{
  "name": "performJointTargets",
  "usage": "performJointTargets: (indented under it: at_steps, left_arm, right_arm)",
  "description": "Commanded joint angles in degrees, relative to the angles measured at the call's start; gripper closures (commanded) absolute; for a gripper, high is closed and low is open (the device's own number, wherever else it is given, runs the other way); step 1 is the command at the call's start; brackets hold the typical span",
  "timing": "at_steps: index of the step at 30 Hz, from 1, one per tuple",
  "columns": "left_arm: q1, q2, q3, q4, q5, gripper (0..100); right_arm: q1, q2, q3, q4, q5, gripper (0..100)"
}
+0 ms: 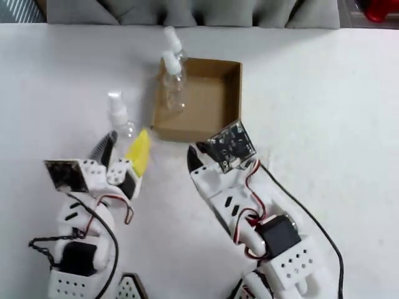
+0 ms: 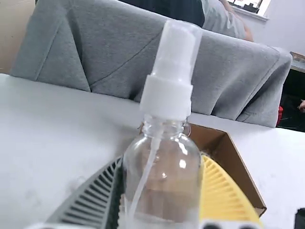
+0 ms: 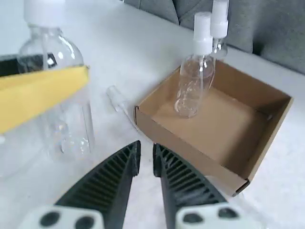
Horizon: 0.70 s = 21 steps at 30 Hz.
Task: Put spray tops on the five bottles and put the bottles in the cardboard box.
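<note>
A clear bottle [image 2: 162, 176] with a white spray top [image 2: 169, 71] stands upright between the grey and yellow fingers of my left gripper [image 1: 126, 140], which is shut on it, left of the cardboard box [image 1: 206, 103]. Inside the box, at its left wall, stands a second capped bottle [image 1: 171, 84] [image 3: 193, 81]. A third capped bottle [image 1: 173, 40] [image 3: 219, 24] stands in the box's far left corner. My right gripper [image 1: 193, 156] [image 3: 145, 155] sits low in front of the box, open with nothing between its fingers.
A small clear piece [image 3: 116, 100] lies on the table near the box's front left corner. Grey cushions [image 2: 143, 62] line the table's far edge. White table [image 1: 324, 112] spreads to the right of the box.
</note>
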Motion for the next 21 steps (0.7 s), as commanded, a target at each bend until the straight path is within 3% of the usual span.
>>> performJointTargets:
  at_steps: [1, 11, 15, 21]
  left_arm:
    - [-0.84, 13.67, -9.14, 0.18, 1.85, 98]
    - [-5.58, 32.48, -11.52, -17.58, 3.25, 98]
    - [-7.43, 37.76, -11.52, -23.56, 8.26, 98]
    - [-7.16, 40.92, -11.52, -26.11, 8.62, 98]
  right_arm:
    - [0.22, -1.36, 3.43, -5.67, -2.81, 98.2]
    - [-13.76, -1.36, 14.59, -18.86, -3.16, 98.2]
    - [-17.63, -1.36, 19.87, -28.88, -3.25, 98.2]
    - [-23.6, -1.36, 30.51, -49.63, -3.25, 98.2]
